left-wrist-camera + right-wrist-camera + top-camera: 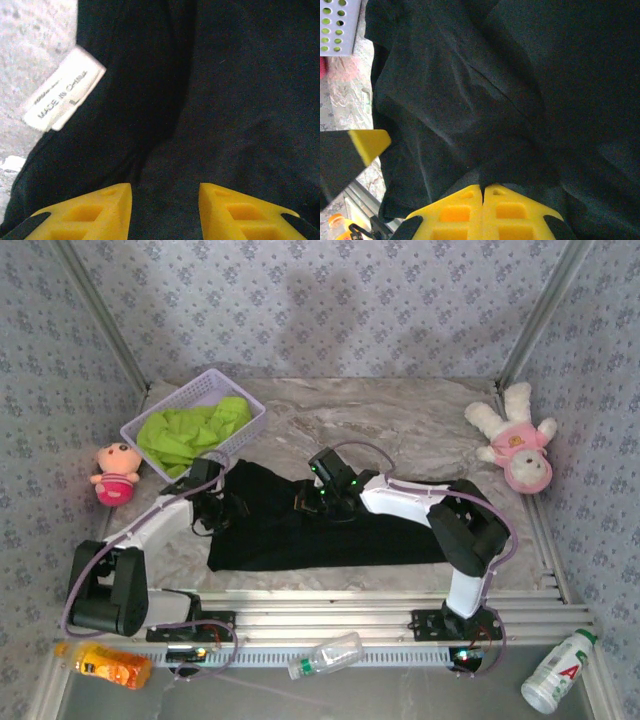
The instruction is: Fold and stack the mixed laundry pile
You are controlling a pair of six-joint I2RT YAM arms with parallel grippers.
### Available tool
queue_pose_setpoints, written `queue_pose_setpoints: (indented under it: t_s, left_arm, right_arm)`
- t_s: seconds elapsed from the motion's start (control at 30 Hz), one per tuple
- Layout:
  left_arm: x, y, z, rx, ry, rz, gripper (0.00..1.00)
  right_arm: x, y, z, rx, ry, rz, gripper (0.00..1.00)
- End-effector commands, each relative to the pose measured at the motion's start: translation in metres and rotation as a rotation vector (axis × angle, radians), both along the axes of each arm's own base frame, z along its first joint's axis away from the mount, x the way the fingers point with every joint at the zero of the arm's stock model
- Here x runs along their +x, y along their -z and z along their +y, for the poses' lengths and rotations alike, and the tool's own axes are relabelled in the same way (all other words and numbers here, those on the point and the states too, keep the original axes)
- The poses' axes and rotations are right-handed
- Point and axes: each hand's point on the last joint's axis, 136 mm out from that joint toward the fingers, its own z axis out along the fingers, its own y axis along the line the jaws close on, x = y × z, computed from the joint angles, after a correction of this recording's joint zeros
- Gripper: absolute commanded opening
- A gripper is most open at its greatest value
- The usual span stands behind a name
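Observation:
The black T-shirt [330, 535] lies spread across the middle of the table. My right gripper [308, 502] is at its upper edge and is shut on a raised fold of the black T-shirt [545, 75], as the right wrist view shows [484, 189]. My left gripper [218, 508] hovers open over the shirt's left part near the collar; its yellow fingers [100, 210] stand apart above the black T-shirt [240, 100], beside a white size label [62, 90]. The lime-green T-shirt [190, 432] sits crumpled in the lavender basket [168, 400].
Pink plush toys lie at the left [117, 473] and the far right [515, 447]. Below the front rail lie an orange bottle [110, 665], a clear bottle [325, 655] and a white bottle [558, 670]. Patterned walls close in three sides.

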Motion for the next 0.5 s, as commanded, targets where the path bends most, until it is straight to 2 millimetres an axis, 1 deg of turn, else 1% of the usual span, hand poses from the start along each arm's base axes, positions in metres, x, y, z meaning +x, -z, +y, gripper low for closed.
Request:
queue_pose_setpoints:
  t_s: [0.0,0.1,0.23,0.47]
  left_arm:
    - [0.007,0.006,0.000,0.010,-0.004,-0.027,0.41]
    - [0.008,0.012,0.001,0.025,0.003,-0.019,0.39]
    - [0.010,0.013,-0.002,0.015,0.005,-0.018,0.32]
    - [0.010,0.020,-0.008,0.023,0.009,-0.006,0.25]
  right_arm:
    - [0.000,-0.002,-0.002,0.000,0.017,0.003,0.01]
    - [0.000,-0.003,-0.002,0.001,0.016,0.002,0.01]
    - [-0.001,-0.004,-0.002,0.002,0.014,0.003,0.01]
    - [-0.002,-0.003,-0.003,0.002,0.014,0.002,0.01]
